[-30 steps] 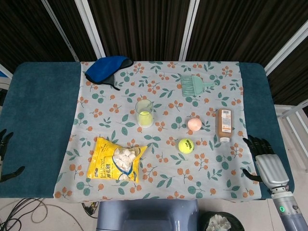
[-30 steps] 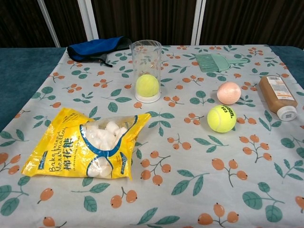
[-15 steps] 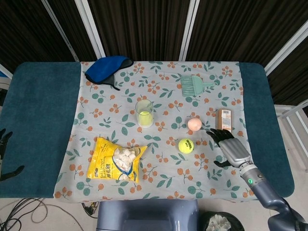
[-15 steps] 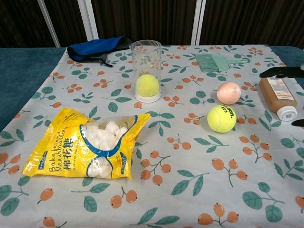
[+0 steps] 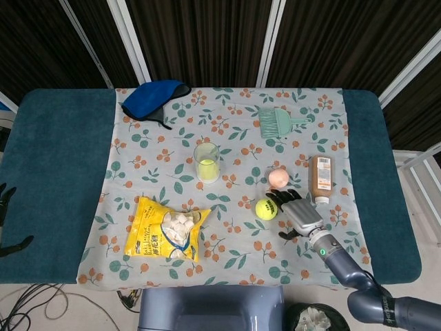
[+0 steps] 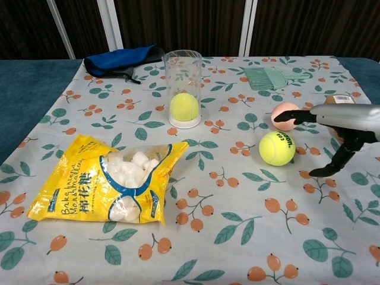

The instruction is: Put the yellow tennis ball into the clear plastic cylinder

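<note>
Having swung inward, right hand nears tennis ball.

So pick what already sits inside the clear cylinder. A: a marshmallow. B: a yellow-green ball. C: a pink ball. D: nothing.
B: a yellow-green ball rests at the bottom of the clear cylinder, while the pink ball lies out on the cloth near the right hand.
</note>
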`<state>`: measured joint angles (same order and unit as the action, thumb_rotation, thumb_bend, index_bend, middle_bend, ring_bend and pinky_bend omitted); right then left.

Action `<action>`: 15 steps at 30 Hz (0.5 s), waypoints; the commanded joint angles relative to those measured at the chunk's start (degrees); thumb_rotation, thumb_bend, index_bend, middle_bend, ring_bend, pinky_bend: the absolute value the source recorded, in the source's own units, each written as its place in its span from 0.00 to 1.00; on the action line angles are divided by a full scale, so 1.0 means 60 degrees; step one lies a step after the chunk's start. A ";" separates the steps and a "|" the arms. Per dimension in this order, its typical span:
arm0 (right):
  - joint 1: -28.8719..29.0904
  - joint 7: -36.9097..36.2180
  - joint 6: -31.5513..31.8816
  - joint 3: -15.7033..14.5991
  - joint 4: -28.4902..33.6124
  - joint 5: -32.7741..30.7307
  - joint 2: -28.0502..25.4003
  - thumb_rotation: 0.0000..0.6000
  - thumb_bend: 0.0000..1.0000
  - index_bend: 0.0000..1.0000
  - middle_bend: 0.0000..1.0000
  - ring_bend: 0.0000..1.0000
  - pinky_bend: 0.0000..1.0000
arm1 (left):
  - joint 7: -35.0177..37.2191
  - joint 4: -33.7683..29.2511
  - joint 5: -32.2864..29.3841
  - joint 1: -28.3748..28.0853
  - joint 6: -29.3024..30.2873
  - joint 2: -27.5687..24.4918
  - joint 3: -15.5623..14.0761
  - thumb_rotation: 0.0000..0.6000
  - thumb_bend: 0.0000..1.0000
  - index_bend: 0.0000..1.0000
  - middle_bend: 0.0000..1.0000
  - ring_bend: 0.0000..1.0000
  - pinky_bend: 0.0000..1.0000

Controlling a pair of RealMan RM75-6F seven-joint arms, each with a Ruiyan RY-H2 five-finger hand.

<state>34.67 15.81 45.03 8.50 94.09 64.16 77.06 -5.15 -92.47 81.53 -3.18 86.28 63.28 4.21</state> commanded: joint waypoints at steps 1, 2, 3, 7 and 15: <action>0.0205 0.0159 -0.0056 0.0015 -0.0295 -0.0245 0.0354 1.00 0.30 0.08 0.10 0.15 0.04 | -0.0007 0.0010 -0.0015 -0.0011 -0.0014 0.0007 0.0009 1.00 0.01 0.09 0.00 0.00 0.00; 0.0234 0.0167 -0.0052 0.0025 -0.0346 -0.0265 0.0425 1.00 0.30 0.09 0.11 0.16 0.05 | -0.0008 0.0012 -0.0021 -0.0013 -0.0017 0.0008 0.0013 1.00 0.01 0.09 0.00 0.00 0.00; 0.0286 0.0189 -0.0049 0.0034 -0.0452 -0.0305 0.0556 1.00 0.30 0.11 0.12 0.18 0.06 | -0.0008 0.0017 -0.0036 -0.0015 -0.0020 0.0011 0.0020 1.00 0.01 0.09 0.00 0.00 0.00; 0.0448 0.0326 0.0029 0.0045 -0.0863 -0.0454 0.0986 1.00 0.30 0.23 0.22 0.28 0.12 | 0.0008 0.0024 -0.0077 -0.0020 -0.0034 0.0009 0.0038 1.00 0.01 0.09 0.00 0.00 0.00; 0.0533 0.0354 0.0533 0.0066 -0.1481 -0.0338 0.1727 1.00 0.30 0.48 0.39 0.47 0.35 | 0.0068 0.0026 -0.0086 -0.0022 -0.0041 -0.0013 0.0044 1.00 0.01 0.09 0.00 0.00 0.00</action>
<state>37.76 18.04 47.93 8.79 85.57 62.16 86.94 -4.75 -92.31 81.00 -3.31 86.04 63.21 4.49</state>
